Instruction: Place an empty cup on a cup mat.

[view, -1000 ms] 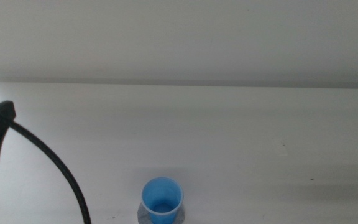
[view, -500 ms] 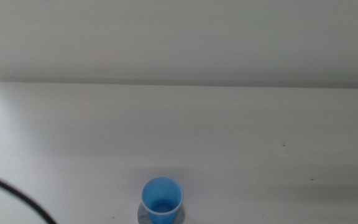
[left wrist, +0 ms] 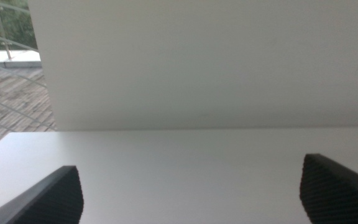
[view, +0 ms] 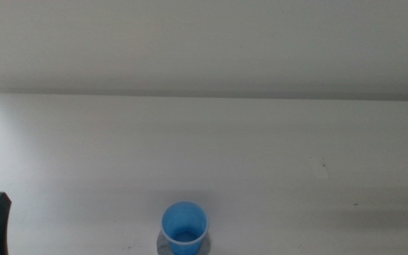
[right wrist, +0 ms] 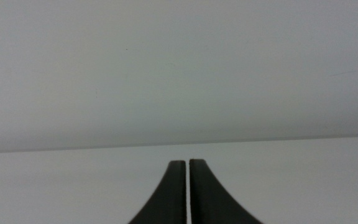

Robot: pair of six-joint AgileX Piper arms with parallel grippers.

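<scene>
Your small bright blue plastic cup [view: 185, 228], tapered toward its base, stands upright on the flat round speckled grey felt-like cup mat [view: 163, 245], of which only slivers show around the cup's foot. Judged from that, the placing looks done. Take the cup as your landmark: it sits at the near edge of the white counter [view: 261, 156], and everything else is placed from it.

The left gripper [left wrist: 191, 193] is released, its two dark jaws spread wide with nothing but bare counter between them. In the middle view only a dark tip of that arm shows, well to the left of the cup and apart from it. The right gripper [right wrist: 188, 186] is clenched on nothing, jaws pressed together over empty counter; it does not appear in the middle view, so you cannot place it against the cup.

What could go wrong from here: the cup is light and narrow-footed, so any sweep of the left arm back toward it could clip the rim and tip it or slide it off the mat. The mat's near side is cut off by the picture's edge, so you cannot confirm the cup is centred.

Looking into the cup, you see only its blue floor; it appears empty.
</scene>
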